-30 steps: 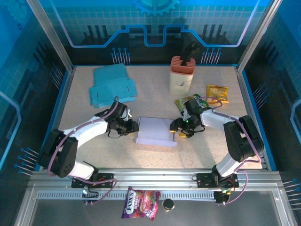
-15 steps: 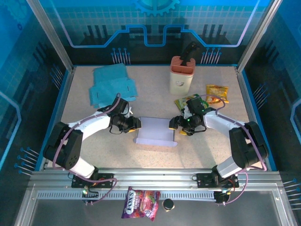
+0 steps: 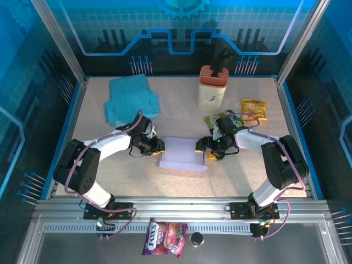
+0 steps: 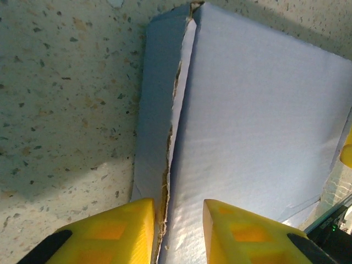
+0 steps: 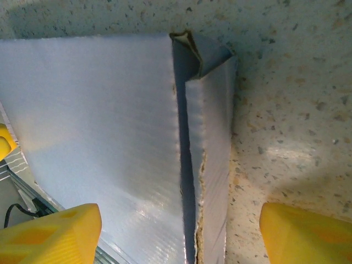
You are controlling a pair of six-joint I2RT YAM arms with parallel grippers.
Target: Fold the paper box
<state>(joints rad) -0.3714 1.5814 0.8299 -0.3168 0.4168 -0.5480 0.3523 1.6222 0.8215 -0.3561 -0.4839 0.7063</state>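
Even overhead light keeps the speckled counter [image 3: 181,181] bright and sharp, ringed by glowing blue walls [image 3: 181,22]. Up close, a soft sheen lies on the paper box [image 4: 247,137], dark shadow hugs its edges, and the yellow fingertips [image 5: 49,231] look slightly soft.

- The paper box [image 3: 182,154] is pale lavender corrugated cardboard, with fine ribbing under a smooth skin that takes a soft sheen.
- Along its folded sides the cut edges are ragged and show raw brownish fibre.
- The surface [image 4: 66,99] looks like speckled stone or composite, matt and grainy.
- The left fingers [image 4: 110,231] and right fingers [image 5: 49,231] are smooth yellow plastic with a faint gloss.
- The arm shells [image 3: 107,147] are glossy white plastic.
- The teal sheets [image 3: 132,99] look like matt cardboard.
- The yellow snack packet [image 3: 253,108] and pink snack packet [image 3: 165,236] are shiny, crinkled film.
- The frame rail [image 3: 176,206] is brushed, ribbed metal.
- The peach holder [image 3: 212,88] looks like smooth plastic.
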